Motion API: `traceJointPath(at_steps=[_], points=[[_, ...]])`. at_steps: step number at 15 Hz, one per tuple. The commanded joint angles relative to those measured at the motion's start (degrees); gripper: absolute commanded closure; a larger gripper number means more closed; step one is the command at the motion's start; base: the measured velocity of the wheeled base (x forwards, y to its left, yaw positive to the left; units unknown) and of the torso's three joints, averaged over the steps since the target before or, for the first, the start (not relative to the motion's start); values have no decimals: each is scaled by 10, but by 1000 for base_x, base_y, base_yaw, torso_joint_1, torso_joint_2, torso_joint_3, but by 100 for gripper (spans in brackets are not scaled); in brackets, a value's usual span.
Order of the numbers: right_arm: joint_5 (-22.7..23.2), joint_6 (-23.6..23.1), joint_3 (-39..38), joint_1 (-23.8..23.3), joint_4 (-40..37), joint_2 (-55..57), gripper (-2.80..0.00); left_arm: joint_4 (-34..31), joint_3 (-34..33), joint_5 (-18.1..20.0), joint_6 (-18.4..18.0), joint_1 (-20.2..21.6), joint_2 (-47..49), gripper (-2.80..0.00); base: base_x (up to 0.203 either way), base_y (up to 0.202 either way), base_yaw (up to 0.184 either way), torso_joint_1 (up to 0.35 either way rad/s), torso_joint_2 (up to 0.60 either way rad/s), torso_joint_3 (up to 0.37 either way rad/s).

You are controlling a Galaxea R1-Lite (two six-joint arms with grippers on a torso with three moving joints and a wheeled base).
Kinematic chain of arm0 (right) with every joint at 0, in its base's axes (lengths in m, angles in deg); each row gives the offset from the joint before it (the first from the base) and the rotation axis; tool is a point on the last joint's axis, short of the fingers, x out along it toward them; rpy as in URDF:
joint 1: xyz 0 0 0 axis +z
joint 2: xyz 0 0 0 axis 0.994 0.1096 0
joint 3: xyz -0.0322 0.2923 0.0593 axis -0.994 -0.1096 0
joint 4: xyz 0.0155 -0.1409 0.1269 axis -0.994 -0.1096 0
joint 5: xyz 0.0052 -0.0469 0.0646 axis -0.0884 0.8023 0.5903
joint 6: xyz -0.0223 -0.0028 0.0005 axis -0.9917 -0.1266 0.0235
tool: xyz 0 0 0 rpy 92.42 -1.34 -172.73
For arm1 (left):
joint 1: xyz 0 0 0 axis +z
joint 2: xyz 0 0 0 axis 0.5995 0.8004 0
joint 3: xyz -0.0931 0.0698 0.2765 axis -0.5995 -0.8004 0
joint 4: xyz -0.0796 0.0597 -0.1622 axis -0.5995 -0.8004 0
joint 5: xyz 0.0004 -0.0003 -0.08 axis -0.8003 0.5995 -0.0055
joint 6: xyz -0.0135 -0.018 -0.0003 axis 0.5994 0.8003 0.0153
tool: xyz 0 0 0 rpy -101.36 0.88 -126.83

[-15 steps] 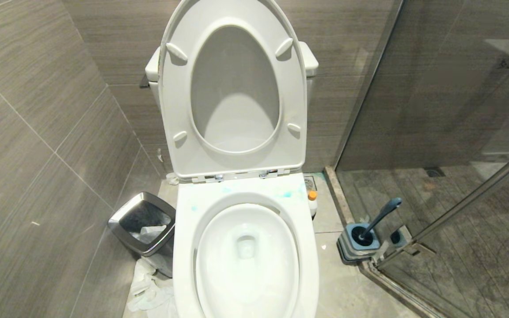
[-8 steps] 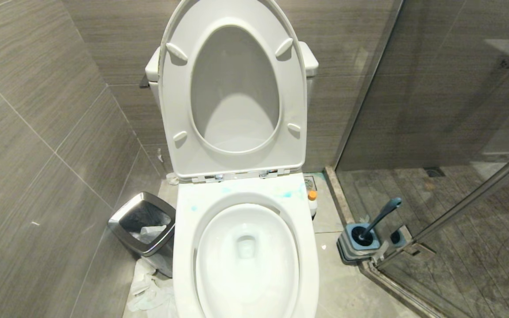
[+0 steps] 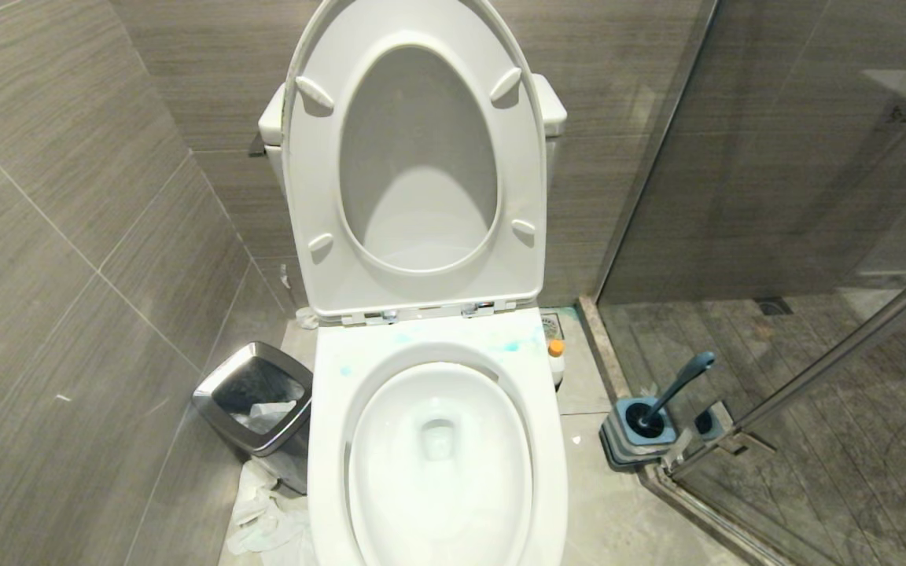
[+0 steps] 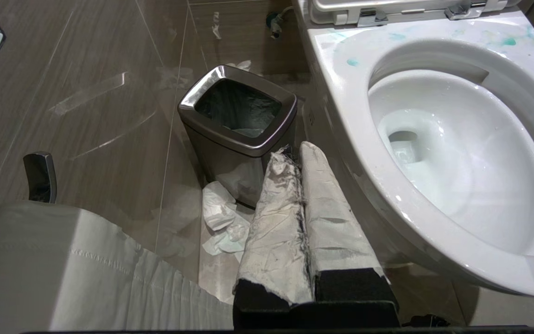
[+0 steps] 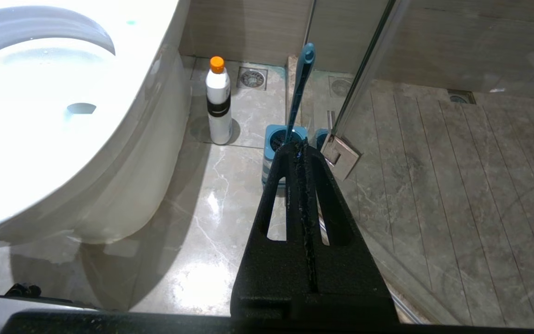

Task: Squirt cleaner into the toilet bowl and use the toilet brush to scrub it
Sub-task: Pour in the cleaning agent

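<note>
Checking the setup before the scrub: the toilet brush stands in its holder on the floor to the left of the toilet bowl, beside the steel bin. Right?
Not quite. The toilet brush does stand in its holder on the floor, but to the right of the toilet bowl, by the glass shower door. The steel bin is on the left. The head view shows this.

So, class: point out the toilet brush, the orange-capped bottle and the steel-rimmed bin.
toilet brush (image 3: 677, 387), head view, middle of its handle
orange-capped bottle (image 5: 218, 109), right wrist view, its black band
steel-rimmed bin (image 4: 257, 143), left wrist view, its near rim
</note>
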Motion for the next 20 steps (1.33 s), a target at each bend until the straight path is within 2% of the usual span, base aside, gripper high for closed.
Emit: traceJointPath(at_steps=[1,20], points=[[0,0,0,0,0,1,0,0,0,0,0,0,1,0,0,0,0,0,0,0],[0,0,0,0,0,1,0,0,0,0,0,0,1,0,0,0,0,0,0,0]])
